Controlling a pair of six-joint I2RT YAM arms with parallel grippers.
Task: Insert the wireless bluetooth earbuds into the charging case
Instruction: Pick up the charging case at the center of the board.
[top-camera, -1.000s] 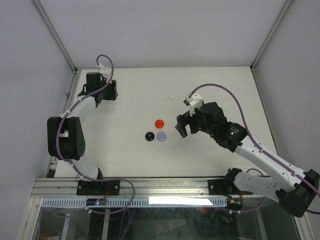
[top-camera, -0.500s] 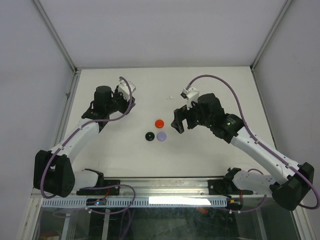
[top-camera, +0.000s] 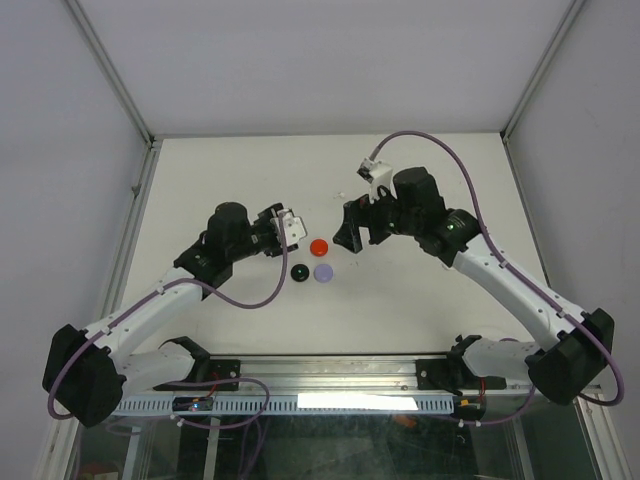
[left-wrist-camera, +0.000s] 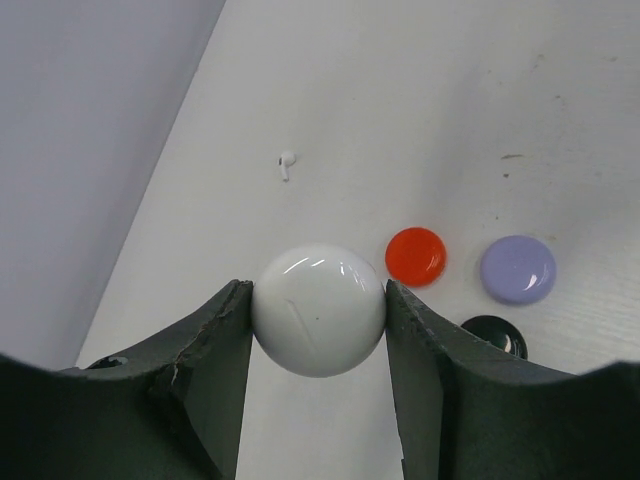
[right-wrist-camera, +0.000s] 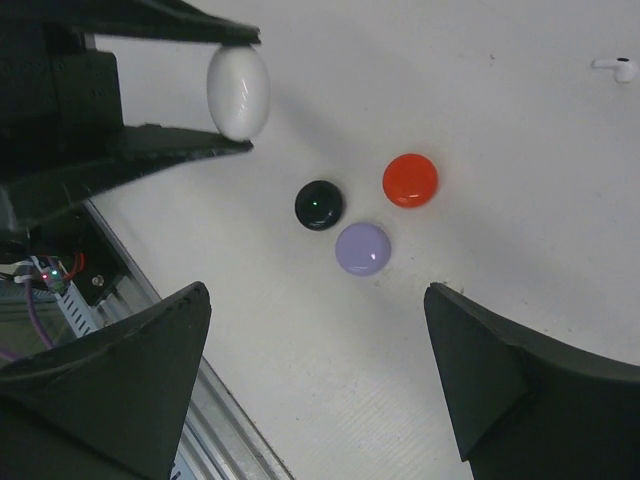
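A white round charging case (left-wrist-camera: 318, 310) hangs above the table, pinched at its sides by my left gripper (left-wrist-camera: 318, 302), which is shut on it. In the top view this gripper (top-camera: 290, 228) is just left of the red case (top-camera: 319, 246). One white earbud (left-wrist-camera: 286, 163) lies alone on the table further back, and it also shows in the top view (top-camera: 341, 195) and in the right wrist view (right-wrist-camera: 612, 68). My right gripper (right-wrist-camera: 315, 300) stands wide open and empty over the table, right of the red case in the top view (top-camera: 352, 232).
Three small round cases lie shut near the table's middle: red (right-wrist-camera: 410, 180), black (right-wrist-camera: 319, 204) and lavender (right-wrist-camera: 362, 248). The metal rail (top-camera: 300, 375) runs along the near edge. White walls close in the back and both sides.
My left arm has swung from the back left corner to the middle of the table, beside the red case. The right gripper has shifted back and slightly left, still open.
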